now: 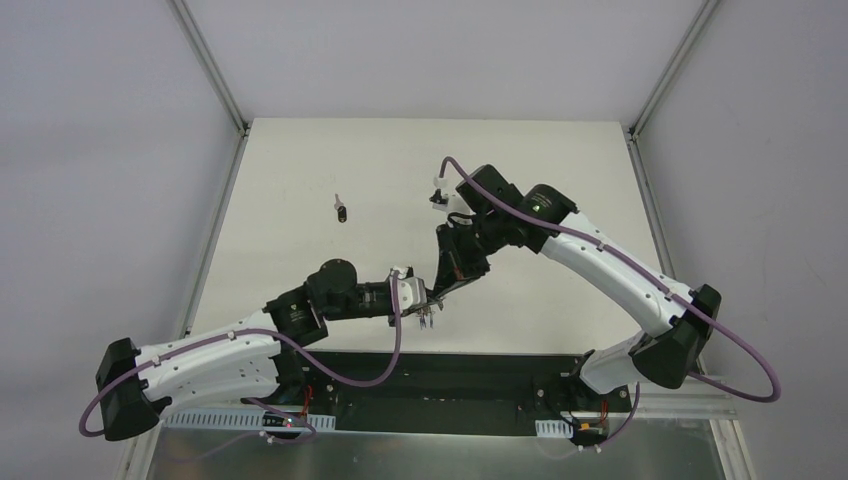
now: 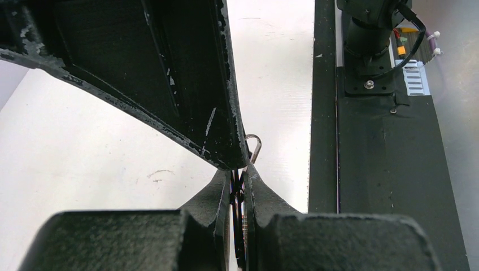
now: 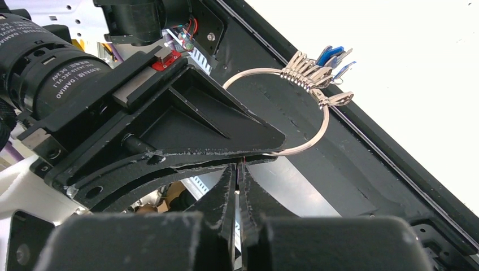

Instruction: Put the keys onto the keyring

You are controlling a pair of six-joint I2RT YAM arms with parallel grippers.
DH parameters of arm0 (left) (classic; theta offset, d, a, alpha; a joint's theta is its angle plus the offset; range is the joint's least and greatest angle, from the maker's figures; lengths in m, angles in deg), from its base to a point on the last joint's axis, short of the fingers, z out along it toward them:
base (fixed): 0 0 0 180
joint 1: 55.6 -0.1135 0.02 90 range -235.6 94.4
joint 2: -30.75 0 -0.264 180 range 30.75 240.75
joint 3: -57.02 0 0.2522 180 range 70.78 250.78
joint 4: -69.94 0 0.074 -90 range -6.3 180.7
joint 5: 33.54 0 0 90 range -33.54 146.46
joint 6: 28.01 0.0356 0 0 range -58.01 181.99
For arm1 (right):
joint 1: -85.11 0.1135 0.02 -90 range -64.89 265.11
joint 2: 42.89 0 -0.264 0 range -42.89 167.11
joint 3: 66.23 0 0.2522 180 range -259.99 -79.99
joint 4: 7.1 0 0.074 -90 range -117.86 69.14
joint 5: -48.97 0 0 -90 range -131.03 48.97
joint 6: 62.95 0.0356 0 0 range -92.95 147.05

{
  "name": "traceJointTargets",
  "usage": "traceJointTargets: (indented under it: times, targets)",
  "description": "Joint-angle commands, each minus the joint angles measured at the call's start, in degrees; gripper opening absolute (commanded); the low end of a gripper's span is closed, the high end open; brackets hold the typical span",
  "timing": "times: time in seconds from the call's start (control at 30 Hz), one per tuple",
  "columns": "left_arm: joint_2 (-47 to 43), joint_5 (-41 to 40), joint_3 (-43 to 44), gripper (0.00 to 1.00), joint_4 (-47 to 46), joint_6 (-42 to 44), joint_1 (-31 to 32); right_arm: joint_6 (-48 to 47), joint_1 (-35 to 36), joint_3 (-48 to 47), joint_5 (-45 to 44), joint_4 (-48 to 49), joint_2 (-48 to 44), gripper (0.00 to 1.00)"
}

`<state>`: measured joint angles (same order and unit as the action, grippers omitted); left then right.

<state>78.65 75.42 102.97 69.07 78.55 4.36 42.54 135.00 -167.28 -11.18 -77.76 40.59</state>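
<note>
White worktop [image 1: 520, 160] bears a dark object [image 1: 341, 210] well beyond the keyring [image 3: 325, 121]. Keys [image 3: 313, 70] bunch on the ring; left pincer [image 2: 240, 176] grips it, right pincer [image 3: 237, 169] closed, perhaps gripping too.

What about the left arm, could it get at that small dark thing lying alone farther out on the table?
Probably yes: only bare table lies between the left hand and the small dark thing. But that hand looks shut on the keyring, so it would likely have to let go first.
</note>
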Motion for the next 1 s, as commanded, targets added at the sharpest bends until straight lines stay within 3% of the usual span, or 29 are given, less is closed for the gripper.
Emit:
traceJointTargets:
  times: [0.0, 0.27, 0.6, 0.97]
  targets:
    - [-2.77, -2.62, 1.27, 0.00, -5.02, -1.62, -0.29, 0.43, 0.68, 0.75, 1.64, -0.64, -3.13, 0.07]
    - [-3.20, -2.30, 2.06, 0.00, -4.38, -5.31, -0.26, -1.78, 1.37, 0.25, -4.02, 0.94, -7.32, 0.40]
    - [-3.11, -2.26, 3.88, 0.00, -3.68, -15.24, -0.27, -9.56, 3.83, 5.62, -15.48, 10.50, -14.80, 0.42]
    - [-3.08, -4.00, 3.62, 0.00, -5.15, -22.56, -0.29, -12.54, 6.92, 3.59, -13.04, 13.33, -13.81, 0.41]
